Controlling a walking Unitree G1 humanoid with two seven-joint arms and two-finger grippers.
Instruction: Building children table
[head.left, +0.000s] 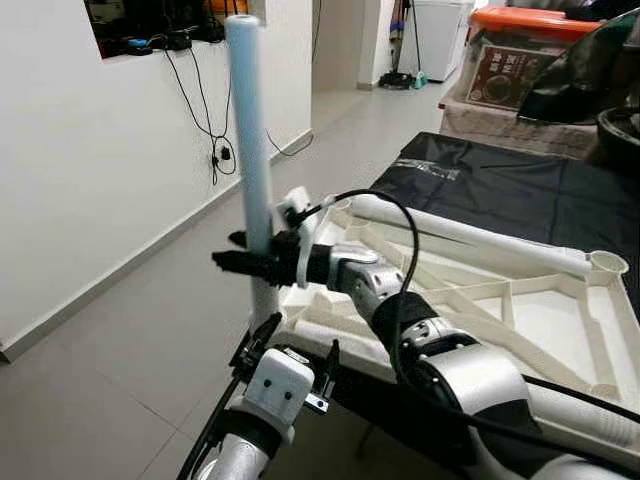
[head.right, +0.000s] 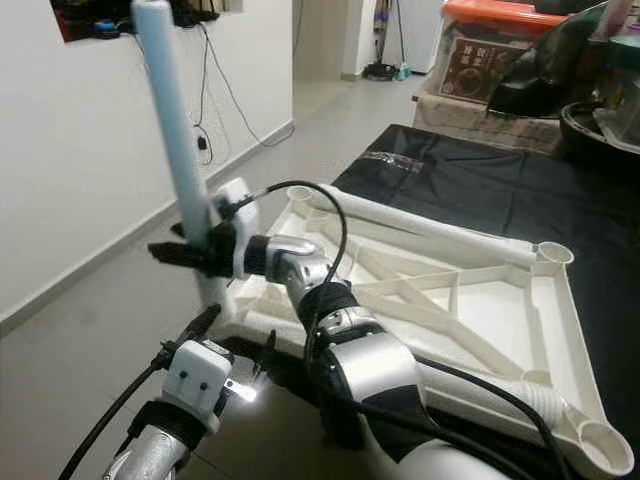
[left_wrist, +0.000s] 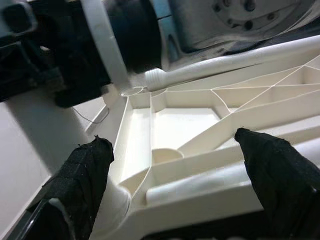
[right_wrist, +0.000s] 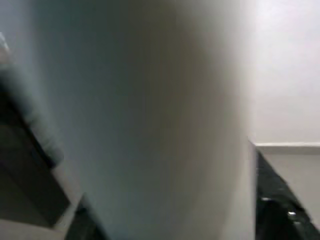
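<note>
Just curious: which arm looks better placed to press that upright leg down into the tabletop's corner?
Probably the right: the right gripper already clamps the upright leg above the tabletop. The left gripper hovers open, lower, at the edge.

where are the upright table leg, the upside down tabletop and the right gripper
upright table leg (head.left: 245, 110): left eye view, upper shaft.
upside down tabletop (head.right: 562, 330): right eye view, outer rim.
right gripper (head.left: 243, 262): left eye view, black fingers around the leg.
</note>
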